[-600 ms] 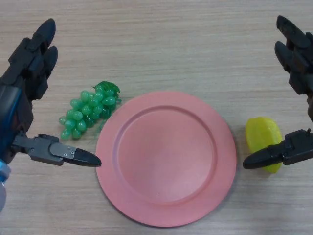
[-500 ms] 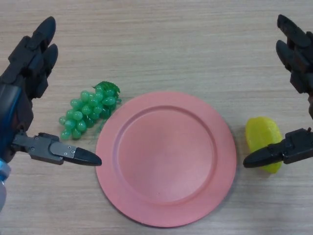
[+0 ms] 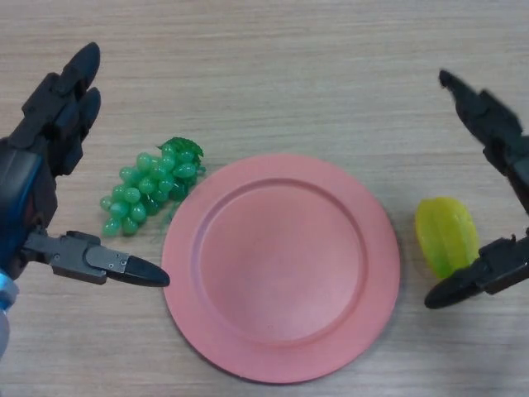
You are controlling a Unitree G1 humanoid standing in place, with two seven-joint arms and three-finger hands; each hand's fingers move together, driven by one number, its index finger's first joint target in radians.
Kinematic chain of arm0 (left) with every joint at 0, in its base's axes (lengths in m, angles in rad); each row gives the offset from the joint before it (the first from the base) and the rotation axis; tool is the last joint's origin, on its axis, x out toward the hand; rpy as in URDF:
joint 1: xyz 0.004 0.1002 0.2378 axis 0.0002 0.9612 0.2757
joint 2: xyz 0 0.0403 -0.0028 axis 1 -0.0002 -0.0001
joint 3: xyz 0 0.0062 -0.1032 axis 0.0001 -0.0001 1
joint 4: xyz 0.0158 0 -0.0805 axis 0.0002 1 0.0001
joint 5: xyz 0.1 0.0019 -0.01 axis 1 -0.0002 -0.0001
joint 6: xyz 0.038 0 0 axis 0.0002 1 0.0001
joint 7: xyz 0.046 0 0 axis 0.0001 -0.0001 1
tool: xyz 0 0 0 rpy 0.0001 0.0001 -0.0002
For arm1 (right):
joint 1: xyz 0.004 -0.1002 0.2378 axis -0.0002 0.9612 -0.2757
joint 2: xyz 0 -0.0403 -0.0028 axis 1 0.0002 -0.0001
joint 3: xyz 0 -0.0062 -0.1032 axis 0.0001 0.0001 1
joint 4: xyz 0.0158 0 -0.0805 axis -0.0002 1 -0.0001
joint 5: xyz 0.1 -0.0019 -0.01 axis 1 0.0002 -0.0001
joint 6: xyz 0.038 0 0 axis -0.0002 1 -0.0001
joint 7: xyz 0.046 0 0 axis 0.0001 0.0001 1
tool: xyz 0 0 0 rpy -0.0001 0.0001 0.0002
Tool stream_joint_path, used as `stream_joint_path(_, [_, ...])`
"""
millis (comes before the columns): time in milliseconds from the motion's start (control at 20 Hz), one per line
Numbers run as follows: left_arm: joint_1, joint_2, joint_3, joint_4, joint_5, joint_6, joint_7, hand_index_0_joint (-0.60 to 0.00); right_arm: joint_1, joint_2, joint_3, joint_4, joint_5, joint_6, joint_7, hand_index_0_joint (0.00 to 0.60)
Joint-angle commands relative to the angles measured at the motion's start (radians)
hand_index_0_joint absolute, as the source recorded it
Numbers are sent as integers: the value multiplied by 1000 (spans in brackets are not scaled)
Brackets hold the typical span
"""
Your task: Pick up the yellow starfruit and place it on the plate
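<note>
The yellow starfruit (image 3: 446, 235) lies on the wooden table just right of the pink plate (image 3: 281, 266). My right hand (image 3: 500, 149) is open at the right edge. Its fingers (image 3: 479, 120) reach up past the fruit's far side and its thumb (image 3: 475, 279) is over the fruit's near side, so the fruit lies well below the gap between them, not gripped. My left hand (image 3: 45, 157) is open at the left edge, its thumb (image 3: 107, 262) pointing toward the plate's rim.
A bunch of green grapes (image 3: 149, 186) lies left of the plate, well below the gap between my left hand's fingers and thumb. The plate holds nothing.
My right hand has shifted: its fingers swung left and its thumb dropped lower, uncovering more of the starfruit. The left hand and the fruit have barely moved.
</note>
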Motion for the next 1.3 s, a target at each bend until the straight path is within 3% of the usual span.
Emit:
stream_joint_path(50, [-13, 31, 65, -56, 22, -154, -21, 0, -42, -55, -69, 32, -64, -206, -27, 0])
stream_joint_path(350, [-16, 25, 51, -47, 34, -166, -19, 0, -121, -116, -59, 260, -294, -361, -91, 0])
stream_joint_path(500, [-18, 27, 61, -42, 18, -175, -16, 0, -159, -131, -44, 346, -351, -405, -126, 0])
stream_joint_path(800, [-21, 34, 69, -12, 23, -203, -9, 0, -218, -133, -10, 498, -395, -457, -203, 0])
stream_joint_path(900, [-24, 40, 80, -11, 11, -204, -11, 0, -225, -124, -4, 523, -358, -450, -184, 0])
stream_joint_path(1000, [-22, 40, 80, -2, 10, -214, -10, 0, -249, -124, 10, 568, -378, -472, -220, 0])
stream_joint_path(1100, [-15, 40, 85, -3, 9, -214, -12, 0, -254, -120, 15, 591, -360, -471, -192, 0])
stream_joint_path(1200, [-13, 42, 88, 4, 14, -218, -15, 0, -269, -132, 23, 641, -414, -505, -233, 0])
stream_joint_path(1300, [-3, 38, 86, 2, 21, -211, -21, 0, -280, -133, 27, 676, -400, -528, -219, 0])
